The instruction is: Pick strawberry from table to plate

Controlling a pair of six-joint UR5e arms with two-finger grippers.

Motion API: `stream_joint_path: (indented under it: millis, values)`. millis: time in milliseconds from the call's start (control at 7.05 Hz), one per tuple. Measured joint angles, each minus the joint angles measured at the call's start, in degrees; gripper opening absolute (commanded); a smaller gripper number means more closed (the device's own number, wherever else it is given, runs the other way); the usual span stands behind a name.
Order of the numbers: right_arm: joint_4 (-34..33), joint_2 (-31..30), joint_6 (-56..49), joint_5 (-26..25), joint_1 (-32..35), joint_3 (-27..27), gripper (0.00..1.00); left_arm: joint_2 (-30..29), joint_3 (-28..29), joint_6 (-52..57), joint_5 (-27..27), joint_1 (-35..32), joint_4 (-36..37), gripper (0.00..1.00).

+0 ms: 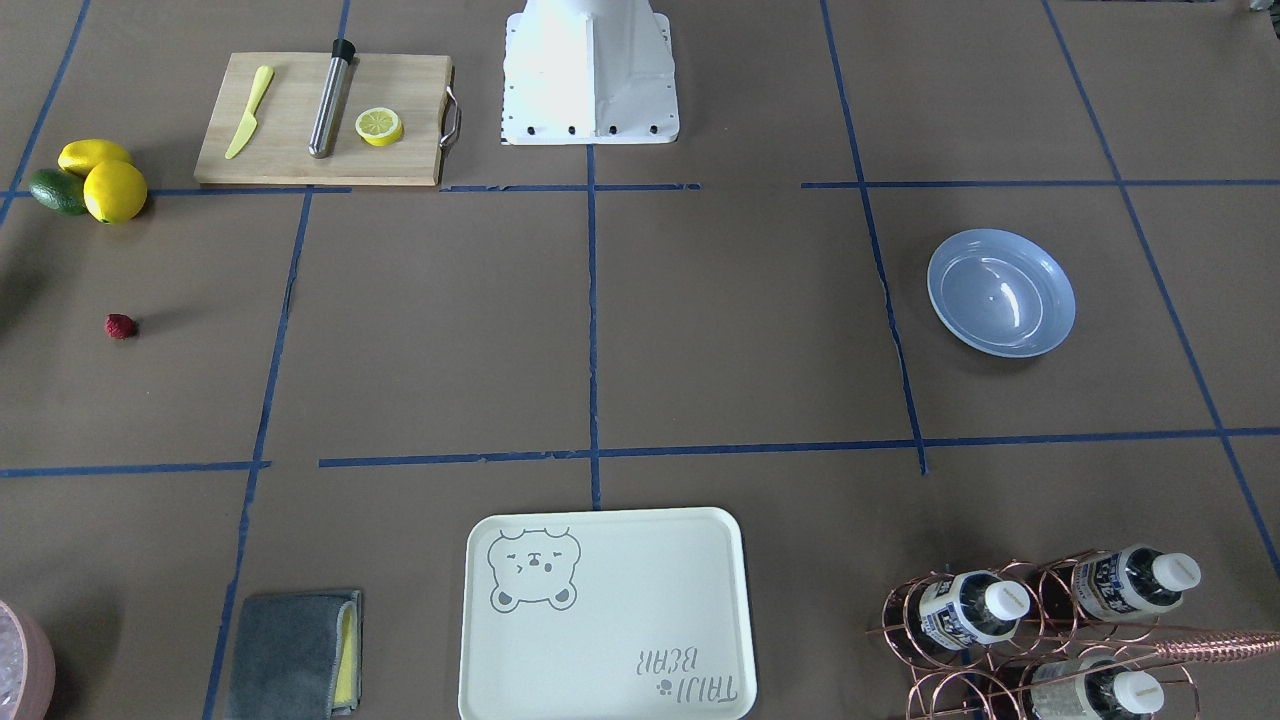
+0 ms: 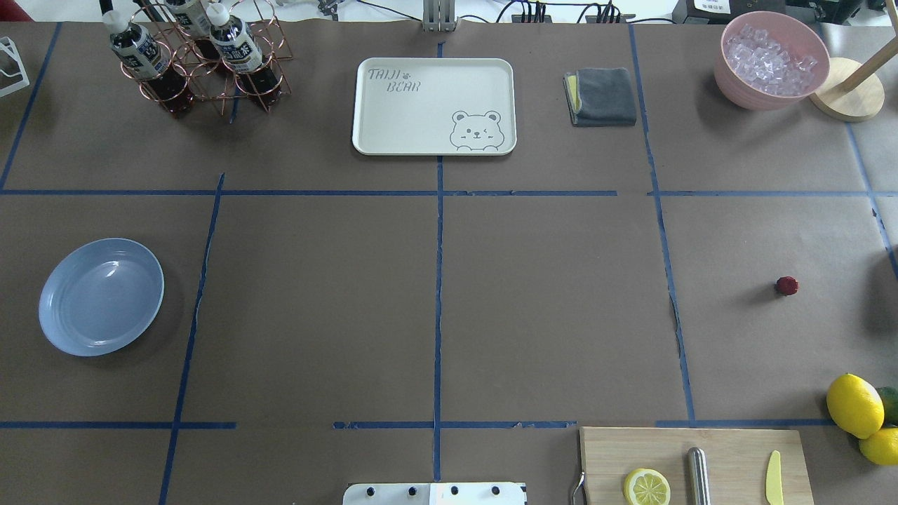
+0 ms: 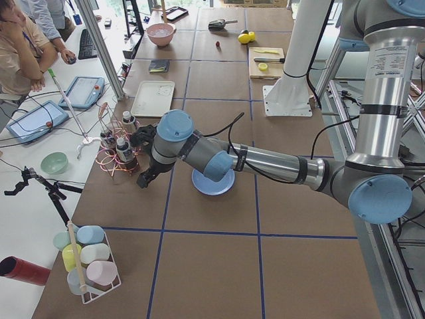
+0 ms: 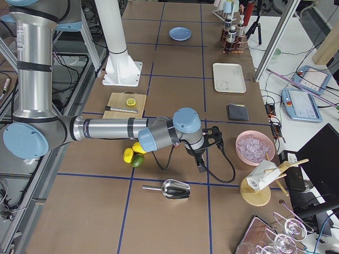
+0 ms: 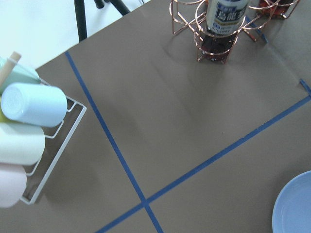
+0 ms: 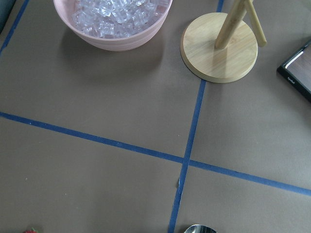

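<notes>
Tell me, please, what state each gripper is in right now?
Left gripper: cannot be told; it shows only in a side view.
Right gripper: cannot be told, likewise.

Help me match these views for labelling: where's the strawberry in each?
Front-facing: strawberry far left.
Overhead: strawberry right side.
Exterior left: strawberry far top.
Exterior right: not visible.
Left wrist: absent.
Right wrist: strawberry bottom-left corner, cropped.
Shared landmark: pink ice bowl.
</notes>
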Motion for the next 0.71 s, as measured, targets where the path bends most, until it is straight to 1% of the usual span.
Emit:
stream_joint_path:
  millis: [142, 284, 425, 567, 709]
  values:
    - [1.18, -0.38, -1.08, 0.58, -0.03, -0.20, 1.00, 0.79, 1.51, -3.78, -1.01, 2.72, -5.23, 1.00]
    - [1.89, -0.46, -1.48, 1.42, -0.14, -0.38, 1.00, 2.26, 3.27, -8.24, -0.68, 6.30, -10.45, 1.00]
    - [2.46, -0.46, -1.68, 1.89, -0.26, -0.33, 1.00, 3.60, 5.35, -13.86, 1.71, 9.70, -14.74, 0.82]
    - [2.89, -0.48, -1.83, 2.14, -0.40, -0.28, 1.00, 4.96, 7.51, -21.87, 5.46, 13.39, -19.65, 0.66]
    - [3.10, -0.26, -1.90, 2.11, -1.44, -0.25, 1.00, 6.08, 10.42, -32.24, 9.07, 17.58, -26.60, 0.62]
